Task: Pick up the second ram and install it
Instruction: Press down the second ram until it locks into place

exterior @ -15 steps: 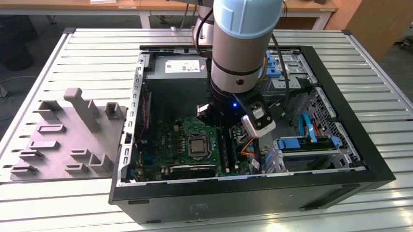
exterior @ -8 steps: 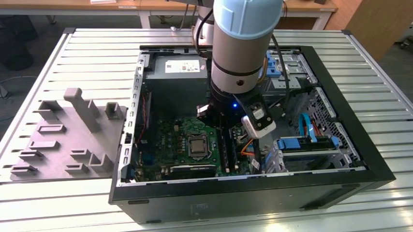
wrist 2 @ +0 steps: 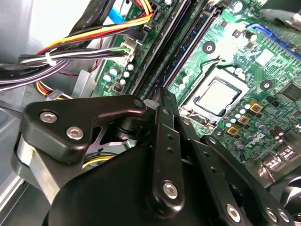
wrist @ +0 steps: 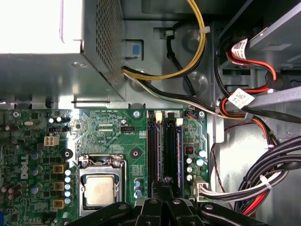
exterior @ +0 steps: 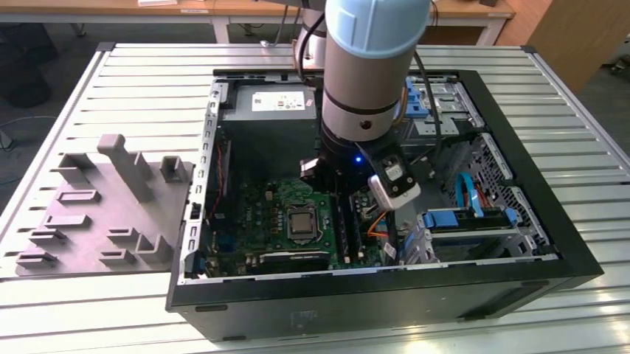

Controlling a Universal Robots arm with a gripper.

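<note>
My gripper [wrist: 164, 189] is low over the black memory slots [wrist: 153, 146] on the green motherboard [wrist: 108, 127], inside the open computer case [exterior: 394, 295]. Its fingers [wrist 2: 160, 101] stand close together, shut. The second ram [wrist: 168, 146] shows edge-on as a thin dark stick. It runs from the fingertips along one slot, next to a blue strip. How deep it sits in the slot is hidden. In the exterior view the arm [exterior: 364, 88] reaches down into the case over the slots.
The processor socket [wrist: 99, 190] lies beside the slots. A power supply box [exterior: 276, 110] and bundled cables [wrist: 263, 174] crowd the far end and one side. A drive cage [exterior: 473, 221] stands on the exterior view's right, a grey parts holder [exterior: 108, 206] on its left.
</note>
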